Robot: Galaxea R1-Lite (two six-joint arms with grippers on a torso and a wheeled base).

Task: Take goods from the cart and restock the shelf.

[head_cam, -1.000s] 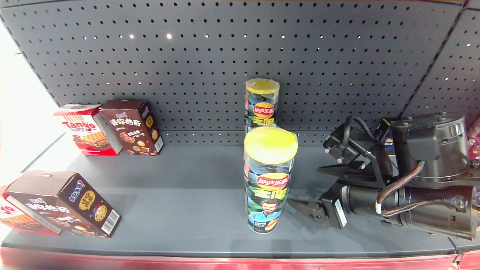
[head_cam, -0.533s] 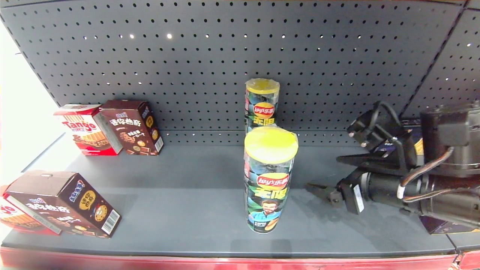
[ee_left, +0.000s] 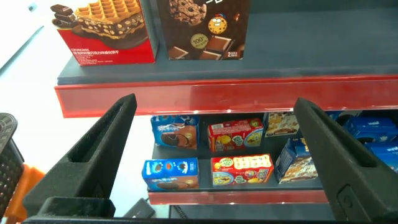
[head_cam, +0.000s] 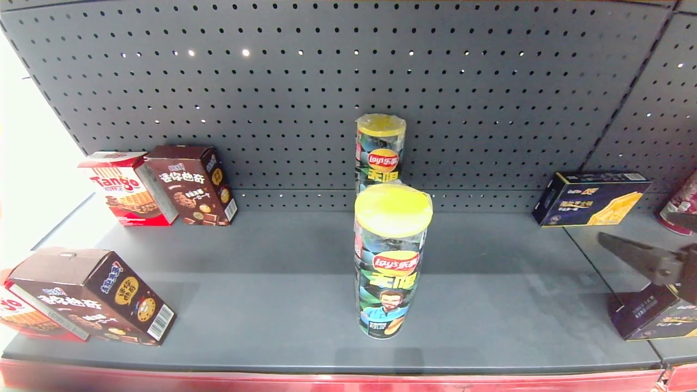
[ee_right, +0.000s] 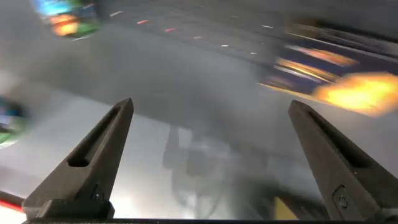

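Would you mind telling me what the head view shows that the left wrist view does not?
Head only: the front can, the back can, a blue box and the right gripper. Left wrist only: the open left gripper and a lower shelf of small boxes. Both: the brown cookie box and the upper shelf's red edge.

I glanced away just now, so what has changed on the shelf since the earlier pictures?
The right gripper has withdrawn rightward from the front chip can, open and empty, uncovering the dark blue box at the back. That can, the rear chip can and the left snack boxes stayed put.
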